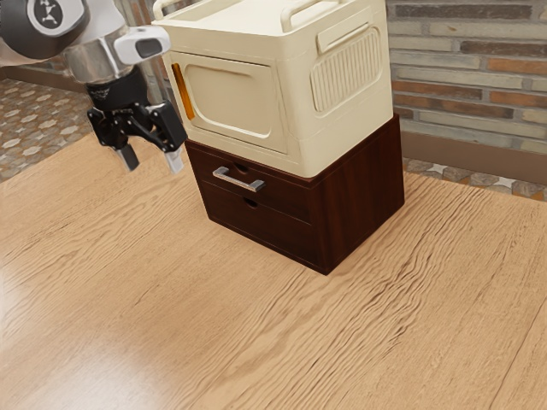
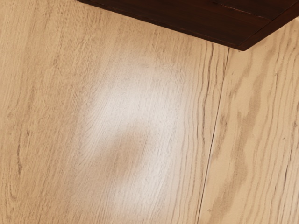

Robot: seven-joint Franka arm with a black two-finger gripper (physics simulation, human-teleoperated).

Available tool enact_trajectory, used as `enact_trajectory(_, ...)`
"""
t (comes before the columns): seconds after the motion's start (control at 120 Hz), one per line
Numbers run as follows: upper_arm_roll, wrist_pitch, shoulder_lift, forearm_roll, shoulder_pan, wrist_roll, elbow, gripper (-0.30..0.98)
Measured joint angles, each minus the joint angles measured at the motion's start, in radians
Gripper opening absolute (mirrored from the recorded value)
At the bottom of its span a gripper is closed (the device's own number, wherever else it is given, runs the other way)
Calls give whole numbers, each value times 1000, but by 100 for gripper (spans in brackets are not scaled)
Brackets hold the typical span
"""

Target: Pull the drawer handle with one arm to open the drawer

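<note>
My gripper hangs in the air in the exterior view, fingers pointing down and apart with nothing between them, so it is open. It is to the left of the silver drawer handle and a little higher in that view, not touching it. The handle is on the upper front of a dark brown drawer cabinet, whose drawers look shut. Part of the cabinet also appears in the wrist view, beyond a stretch of tabletop.
A cream box with an orange-brown handle on its front door rests on the cabinet, close to the arm. The wooden table spreads in front of and around the cabinet. A brick wall stands behind.
</note>
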Motion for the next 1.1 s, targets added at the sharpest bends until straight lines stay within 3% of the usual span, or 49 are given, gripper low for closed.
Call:
enact_trajectory(0.25,-4,81,-4,3,4,8,12,67)
enact_trajectory(0.417,-28,43,-31,44,-1,11,188,67)
enact_trajectory(0.633,-39,3,0,78,-57,-31,195,66)
enact_trajectory(0.85,-33,-5,3,71,-21,-298,173,67)
enact_trajectory(1.1,-14,102,3,50,-12,-701,78,67)
